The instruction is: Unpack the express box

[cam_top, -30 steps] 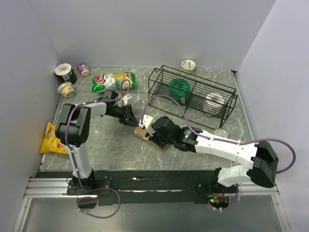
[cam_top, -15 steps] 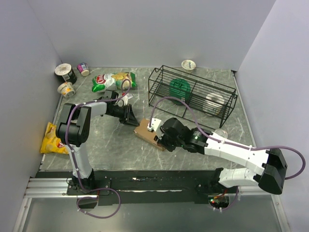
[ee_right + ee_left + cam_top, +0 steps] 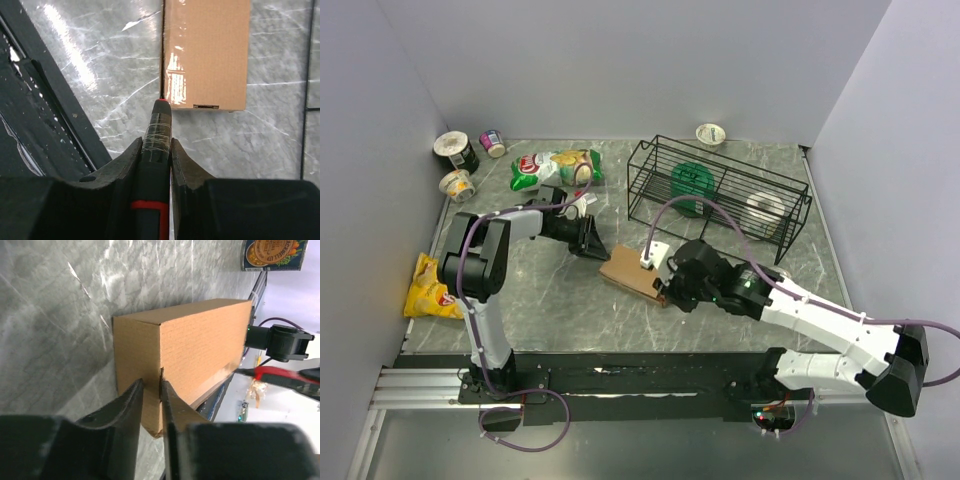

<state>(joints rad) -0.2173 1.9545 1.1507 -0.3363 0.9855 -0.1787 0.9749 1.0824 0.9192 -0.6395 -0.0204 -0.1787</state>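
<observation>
The express box (image 3: pixel 628 270), a flat brown carton, lies closed on the marble table centre. My left gripper (image 3: pixel 595 245) is at its far-left end. In the left wrist view the box (image 3: pixel 200 340) fills the middle, and the left gripper (image 3: pixel 151 390) is shut to a thin slit over the box's end edge. My right gripper (image 3: pixel 670 290) is at the box's near-right end, shut on a black tool with a red tip (image 3: pixel 161 105). In the right wrist view the tip lies just off the box's (image 3: pixel 207 50) near corner; the right gripper (image 3: pixel 156 145) clamps the taped shaft.
A black wire basket (image 3: pixel 720 195) holding a green and a white roll stands at the back right. Green chip bags (image 3: pixel 555 167) and cups (image 3: pixel 455 150) lie back left, a yellow bag (image 3: pixel 428 285) at the left edge, and a tin can (image 3: pixel 777 275) right of the box.
My right gripper with the tool has slid right along the box, uncovering more of its top. The left gripper and the box have stayed put.
</observation>
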